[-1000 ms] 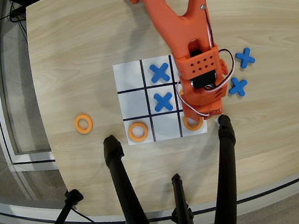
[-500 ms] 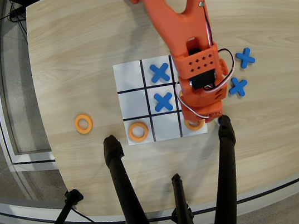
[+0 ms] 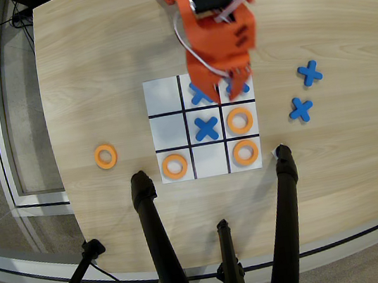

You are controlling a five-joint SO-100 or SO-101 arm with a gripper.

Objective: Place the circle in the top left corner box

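Four orange rings show in the overhead view. One circle [image 3: 106, 156] lies on the bare wood left of the grid. The others lie in the bottom left cell [image 3: 175, 166], the middle right cell [image 3: 241, 120] and the bottom right cell [image 3: 245, 151]. The top left corner box [image 3: 163, 95] is white and bare. My orange gripper [image 3: 227, 95] reaches in from the top edge and hovers over the top middle and top right cells. Its fingers stand a little apart and hold nothing. It is far from the loose ring.
Blue X pieces lie in the centre cell [image 3: 206, 128] and the top middle cell [image 3: 200, 94]; one in the top right cell is mostly hidden by the gripper. Two more X pieces [image 3: 310, 72] [image 3: 301, 108] lie right of the grid. Black tripod legs [image 3: 158, 246] [image 3: 285, 212] cross the near table edge.
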